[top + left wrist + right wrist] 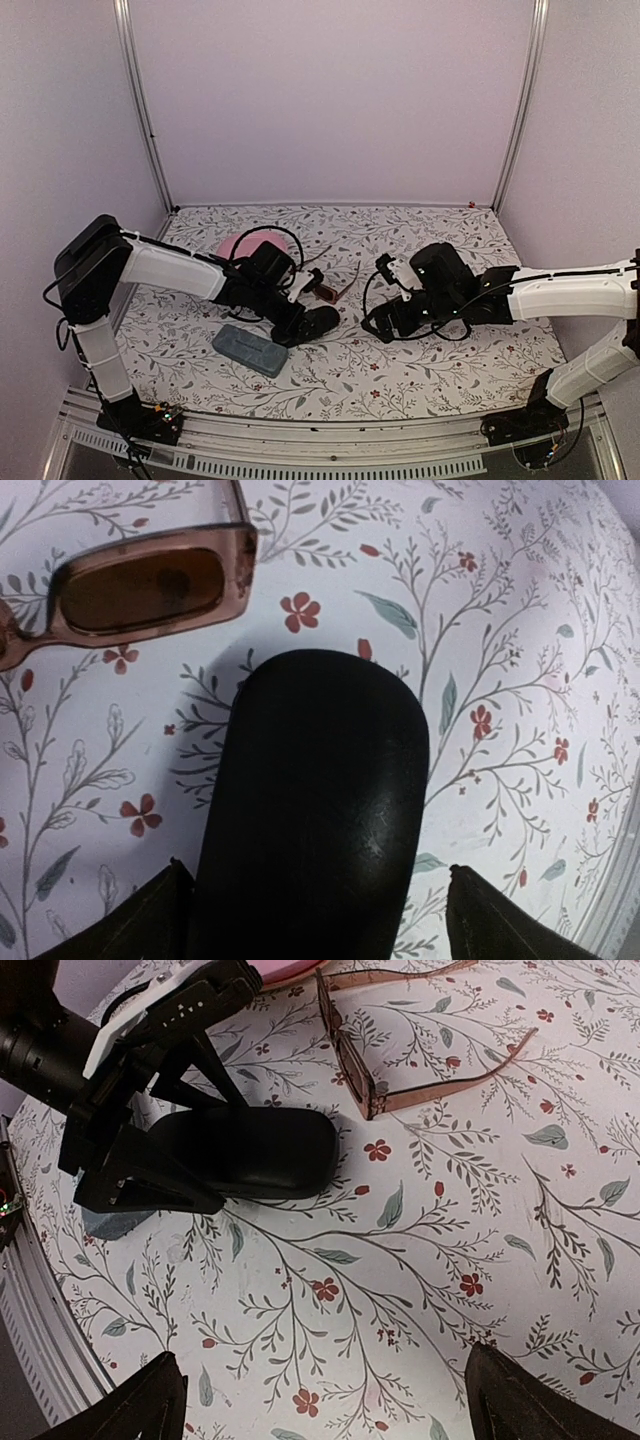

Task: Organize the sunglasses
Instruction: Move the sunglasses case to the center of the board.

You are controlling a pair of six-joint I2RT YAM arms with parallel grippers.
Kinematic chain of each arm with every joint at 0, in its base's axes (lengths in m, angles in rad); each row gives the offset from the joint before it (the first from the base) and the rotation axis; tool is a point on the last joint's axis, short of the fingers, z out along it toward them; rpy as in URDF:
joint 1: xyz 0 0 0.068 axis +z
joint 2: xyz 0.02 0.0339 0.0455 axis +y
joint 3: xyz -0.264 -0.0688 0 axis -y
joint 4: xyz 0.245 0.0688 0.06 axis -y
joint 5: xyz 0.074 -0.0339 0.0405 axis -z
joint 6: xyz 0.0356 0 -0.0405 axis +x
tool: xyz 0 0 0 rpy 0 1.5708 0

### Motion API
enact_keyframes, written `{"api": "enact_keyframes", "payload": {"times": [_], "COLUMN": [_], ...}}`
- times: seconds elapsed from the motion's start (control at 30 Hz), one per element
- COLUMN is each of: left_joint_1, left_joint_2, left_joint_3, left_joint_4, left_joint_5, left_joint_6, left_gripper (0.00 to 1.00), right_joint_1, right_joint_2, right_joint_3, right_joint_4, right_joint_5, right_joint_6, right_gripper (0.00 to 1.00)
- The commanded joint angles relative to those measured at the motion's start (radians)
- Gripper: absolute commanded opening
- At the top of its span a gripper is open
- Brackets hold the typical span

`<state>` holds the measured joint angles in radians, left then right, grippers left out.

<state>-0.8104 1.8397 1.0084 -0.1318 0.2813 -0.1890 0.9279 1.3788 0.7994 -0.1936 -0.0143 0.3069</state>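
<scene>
**Top view:** The sunglasses (325,290), the red-brown pair, are lying near the middle of the tabletop (450,370) w/ both thin arms folded out. The black case (318,322) is lying just beside them, a bit closer to the near edge. The L claw (300,322) is reaching over that case from the left side. The R claw (378,295) is hanging just right of the glasses w/ nothing in it. A grey-blue case (250,350) is lying closer to the near edge, left of middle. A pink thing (238,245) is peeking out behind the L arm, toward the far left corner.

**L wrist view:** The L claw's fingers (140,925) are standing wide, one on each side of the black case (315,810). One finger is sitting right by the case. A strip of tabletop is showing btwn the case and the other finger, so the claw isn't squeezing. Past the case's round end, one dark lens of the sunglasses (140,585) is showing, close but not touching.

**R wrist view:** The R claw's fingers (520,1400) are standing wide w/ only flowery tabletop btwn them. Farther out, the sunglasses (350,1055) are sitting w/ their arms open. Next to them the L claw (225,1150) is standing over the black case.
</scene>
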Motion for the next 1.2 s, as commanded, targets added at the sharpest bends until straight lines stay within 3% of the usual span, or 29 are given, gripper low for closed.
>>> {"api": "enact_keyframes", "payload": {"times": [0.0,0.73,0.9,1.17], "left_joint_1": [-0.053,-0.231,-0.234,-0.233], "left_joint_2": [-0.024,-0.115,-0.178,-0.4], "left_joint_3": [-0.011,-0.104,-0.168,-0.282], "left_joint_4": [0.008,0.069,0.163,0.113], "left_joint_5": [0.027,-0.046,0.033,-0.074], "left_joint_6": [-0.081,-0.253,-0.26,-0.259], "left_gripper": [0.88,0.93,0.94,0.96], "right_joint_1": [-0.007,-0.007,0.002,0.107], "right_joint_2": [0.015,-0.037,-0.001,0.148], "right_joint_3": [0.012,-0.102,-0.119,0.013], "right_joint_4": [0.024,0.076,0.129,0.094], "right_joint_5": [-0.023,-0.013,-0.05,-0.007], "right_joint_6": [0.041,0.288,0.306,0.305], "right_gripper": [0.99,0.99,0.99,0.99]}}
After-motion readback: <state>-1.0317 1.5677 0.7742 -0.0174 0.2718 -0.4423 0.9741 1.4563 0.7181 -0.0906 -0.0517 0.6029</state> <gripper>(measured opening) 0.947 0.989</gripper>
